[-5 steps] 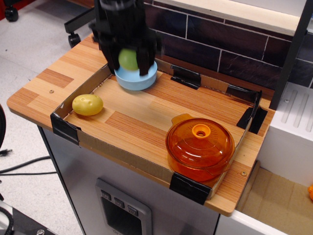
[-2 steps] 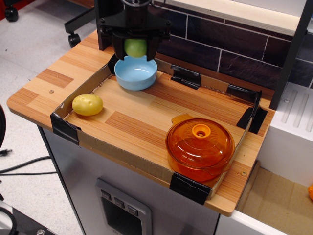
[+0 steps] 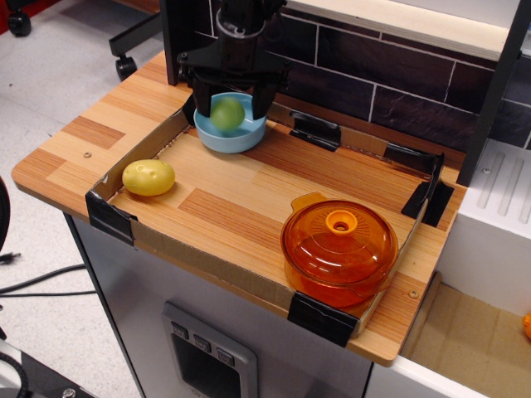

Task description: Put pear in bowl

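The light green pear point(image 3: 226, 114) is blurred and sits low inside the light blue bowl point(image 3: 241, 138), at the back left of the cardboard-edged tray. My black gripper point(image 3: 231, 91) hangs straight above the bowl. Its fingers stand apart on either side of the pear and no longer hold it. The bowl's far rim shows between the fingers.
A yellow potato-shaped lump point(image 3: 149, 177) lies at the tray's left front corner. A translucent orange lidded pot point(image 3: 338, 248) stands at the right front. The tray has low cardboard walls point(image 3: 207, 264) with black corner clips. A dark brick wall runs behind.
The pear was held between the fingers above the bowl. It has now dropped from the fingers down into the bowl, while the gripper stayed above it.
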{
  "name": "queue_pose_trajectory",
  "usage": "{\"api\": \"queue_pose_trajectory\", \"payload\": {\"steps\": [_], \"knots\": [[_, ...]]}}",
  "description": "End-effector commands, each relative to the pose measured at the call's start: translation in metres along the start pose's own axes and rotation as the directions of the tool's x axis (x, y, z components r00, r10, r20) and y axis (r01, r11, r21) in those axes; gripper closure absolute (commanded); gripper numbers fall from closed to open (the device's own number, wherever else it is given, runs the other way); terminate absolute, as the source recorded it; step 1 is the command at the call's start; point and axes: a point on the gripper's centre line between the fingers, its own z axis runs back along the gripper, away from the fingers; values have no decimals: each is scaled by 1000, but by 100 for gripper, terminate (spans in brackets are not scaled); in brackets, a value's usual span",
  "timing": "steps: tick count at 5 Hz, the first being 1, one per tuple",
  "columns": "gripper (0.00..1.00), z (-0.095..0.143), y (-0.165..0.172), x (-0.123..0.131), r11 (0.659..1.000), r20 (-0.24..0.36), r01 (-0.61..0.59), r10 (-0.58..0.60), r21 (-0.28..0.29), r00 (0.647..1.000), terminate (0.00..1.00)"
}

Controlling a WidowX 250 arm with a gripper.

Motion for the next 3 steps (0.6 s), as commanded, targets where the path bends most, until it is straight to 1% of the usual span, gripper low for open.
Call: {"api": "queue_pose_trajectory", "payload": {"steps": [1, 2, 3], "knots": [[0, 63, 21, 12, 980, 39, 25, -17, -196, 999, 0], [0, 78, 20, 1, 970, 30, 83, -78, -229, 996, 0], [0, 82, 17, -20, 954, 42, 218, -214, -205, 976, 0]]}}
